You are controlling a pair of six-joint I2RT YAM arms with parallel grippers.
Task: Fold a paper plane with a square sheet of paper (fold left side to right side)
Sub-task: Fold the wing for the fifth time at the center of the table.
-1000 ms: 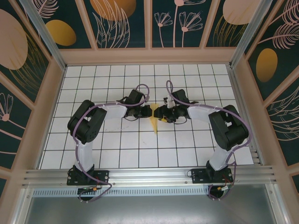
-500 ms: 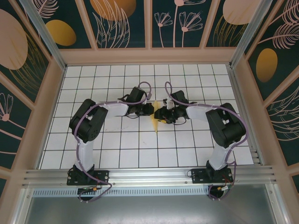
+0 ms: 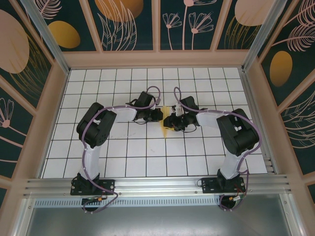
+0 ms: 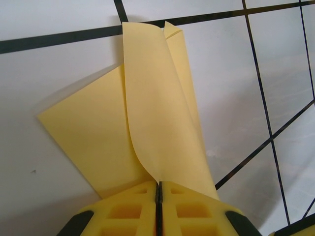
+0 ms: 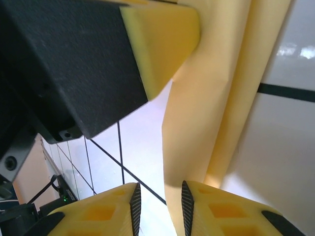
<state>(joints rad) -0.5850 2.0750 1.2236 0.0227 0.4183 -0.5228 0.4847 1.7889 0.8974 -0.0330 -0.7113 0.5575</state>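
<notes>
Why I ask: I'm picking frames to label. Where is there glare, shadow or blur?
Right wrist: glare on the table at upper right. Left wrist: paper sharp, faint shadow along its left flap. Top external: evenly lit, paper tiny.

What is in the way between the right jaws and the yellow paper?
Nothing visible. The paper reaches right up to the right gripper, whose jaws stand narrowly apart, while the left gripper pinches another part of it.

Left end effector [image 4: 158, 192] pinched shut — right end effector [image 5: 161, 195] narrowly parted, the two facing closely
</notes>
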